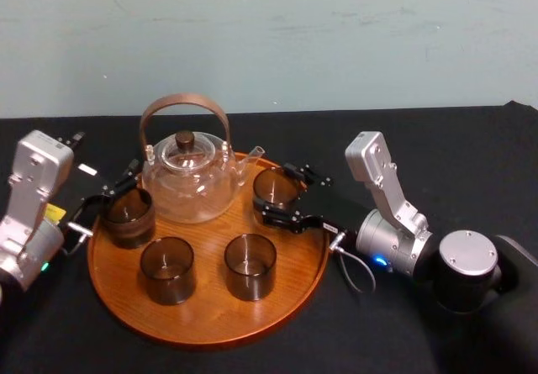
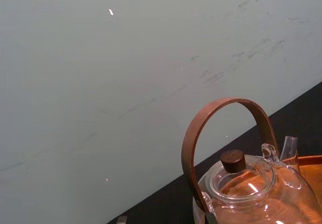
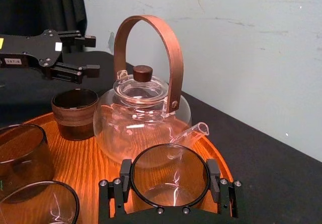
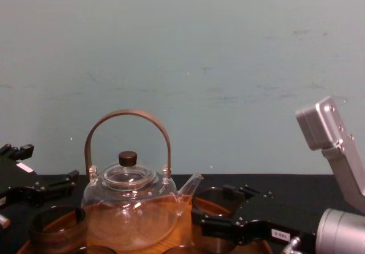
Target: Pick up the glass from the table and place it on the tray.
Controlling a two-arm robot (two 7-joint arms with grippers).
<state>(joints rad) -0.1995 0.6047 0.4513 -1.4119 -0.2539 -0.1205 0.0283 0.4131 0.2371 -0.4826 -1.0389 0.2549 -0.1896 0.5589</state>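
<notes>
Glass [image 1: 276, 186] is upright, mouth up, over the right rear part of the tray [image 1: 210, 328], just inside the rim and just beside the teapot [image 1: 189, 181] spout. It sits dead centre between the jaws of the right gripper [image 3: 170, 181], which reaches in from the robot's right across the black table [image 1: 437, 139]. Jaws are closed to the glass's width, with fingers [image 3: 125, 176] pressed against opposite sides of the wall near the top, so it's gripping the glass. Can't tell whether the base is down on the wood or a touch above. Judgement: placing is nearly done, and what remains is to open and back out to the right, clear of the spout. Left gripper [image 3: 92, 55] hangs by the tray's left edge just beside the banded glass [image 1: 128, 216], jaws apart, holding nothing. Two more glasses [image 1: 167, 269] stand at the tray's front.
</notes>
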